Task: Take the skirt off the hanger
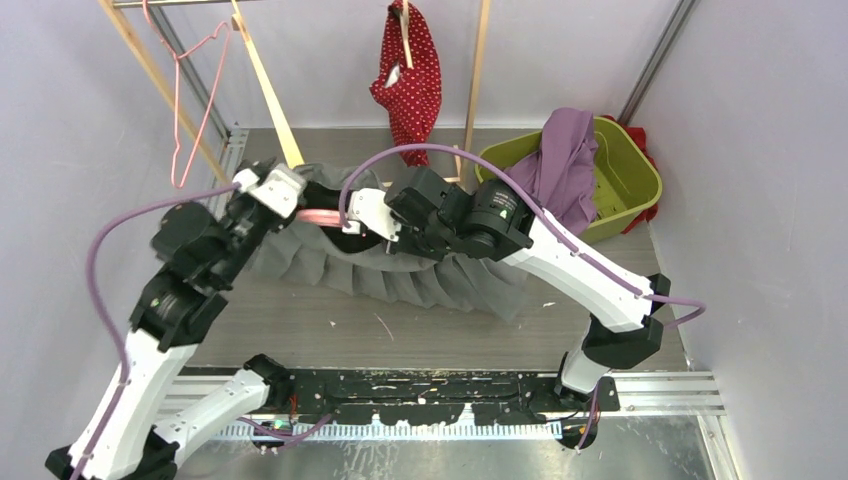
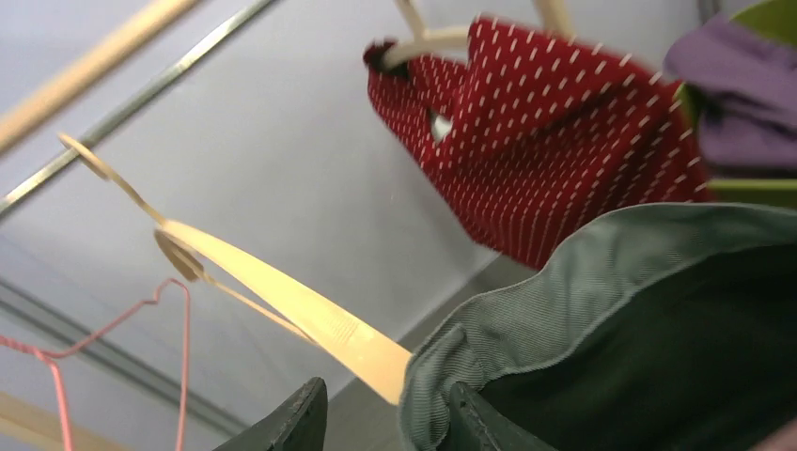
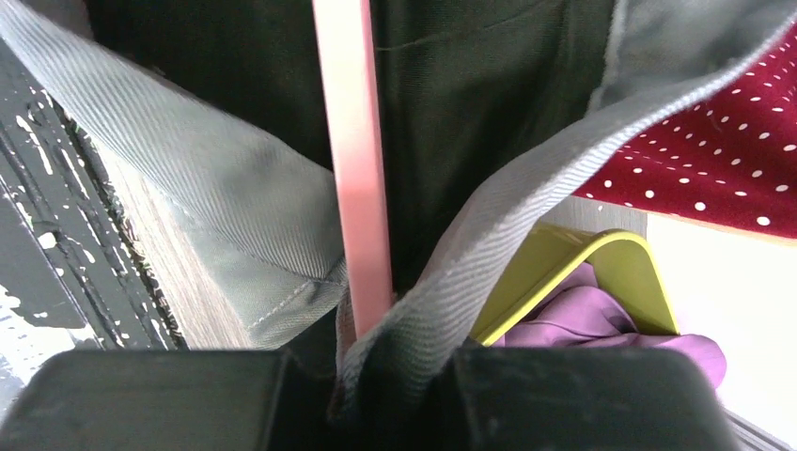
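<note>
skirt (image 1: 300, 258): grey, hanging above the middle of the table (image 1: 400, 340). Its waistband (image 3: 526, 216) is lifted between the two grippers at the far left of the cloth, and the pleats (image 1: 420, 285) fan out toward the near right.
hanger (image 1: 320, 217): a tan wooden one hanging from the rail at the far left, its lower end at the waistband by the left gripper.
left gripper (image 2: 385, 390): jaws parted roughly halfway, nothing pinched as far as we can see. The waistband edge rests against one finger (image 2: 479, 423). The tan hanger arm pokes out beside it.
right gripper (image 3: 395, 376): clamped down on the folded waistband edge. We can't tell whether the pinkish bar inside the waistband is caught in there too.
weight: light, we'd guess, since it sags and bunches with no shape of its own.
feel: soft woven cloth with a fine rib. It doesn't look slippery, so a pinch should hold, and there's nothing fragile about it.
where to grab: the waistband hem. It's thick and doubled over, so it shouldn't stretch the way the pleats would. We'd pinch cloth only, clear of the hanger, or it comes along too.
hanger feel: stiff, thin and smooth. We reckon it slides out of the band fine once the cloth is pulled off one end.
background: a red top (image 1: 410, 70) with white dots hangs at the far side. There's a thin pink wire hanger (image 1: 190, 100) far left, and a green plastic bin (image 1: 630, 190) far right with purple cloth (image 1: 560, 150) draped over its rim.
</note>
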Motion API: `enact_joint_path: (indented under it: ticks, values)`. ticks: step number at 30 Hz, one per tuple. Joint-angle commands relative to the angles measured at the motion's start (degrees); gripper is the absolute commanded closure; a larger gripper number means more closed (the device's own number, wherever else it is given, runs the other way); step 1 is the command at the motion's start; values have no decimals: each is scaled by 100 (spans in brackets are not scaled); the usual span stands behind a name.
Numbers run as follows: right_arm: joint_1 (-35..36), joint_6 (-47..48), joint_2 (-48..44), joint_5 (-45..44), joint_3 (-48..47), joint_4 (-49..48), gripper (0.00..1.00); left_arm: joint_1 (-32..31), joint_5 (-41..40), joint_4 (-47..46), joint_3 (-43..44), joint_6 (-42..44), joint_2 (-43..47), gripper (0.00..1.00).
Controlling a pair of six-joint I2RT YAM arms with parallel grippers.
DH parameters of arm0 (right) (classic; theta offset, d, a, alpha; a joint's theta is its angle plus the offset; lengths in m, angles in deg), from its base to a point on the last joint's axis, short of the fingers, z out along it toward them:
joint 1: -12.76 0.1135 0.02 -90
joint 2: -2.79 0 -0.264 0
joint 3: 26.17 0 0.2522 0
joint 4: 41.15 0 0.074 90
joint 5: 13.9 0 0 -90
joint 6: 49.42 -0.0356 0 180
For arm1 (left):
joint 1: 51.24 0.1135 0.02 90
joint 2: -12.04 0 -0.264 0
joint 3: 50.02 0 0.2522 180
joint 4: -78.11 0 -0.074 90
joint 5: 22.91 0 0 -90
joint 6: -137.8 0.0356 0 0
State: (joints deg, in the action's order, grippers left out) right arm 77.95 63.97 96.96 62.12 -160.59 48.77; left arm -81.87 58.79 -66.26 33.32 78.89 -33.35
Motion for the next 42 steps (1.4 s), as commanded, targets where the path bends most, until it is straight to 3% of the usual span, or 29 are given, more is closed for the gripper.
enact_joint_path:
  ticks: [1, 8, 19, 29, 42]
  values:
    - [-6, 62, -199, -200, -231, -610, 100, -39, 981, 695, 803, -141, 592, 49]
    - [-6, 76, -157, -206, -330, -620, 100, -41, 1959, 1817, 1706, -790, 1023, 50]
    - [20, 6, -175, -158, -384, -594, 100, -39, 3581, 2440, 1752, -1116, 609, 57]
    - [38, -33, -377, -183, -101, -699, 100, -39, 4250, 2698, 1832, -1144, -2, 57]
    - [38, -59, -681, -282, 50, -656, 100, -40, 4174, 2344, 1171, -1293, -185, 57]
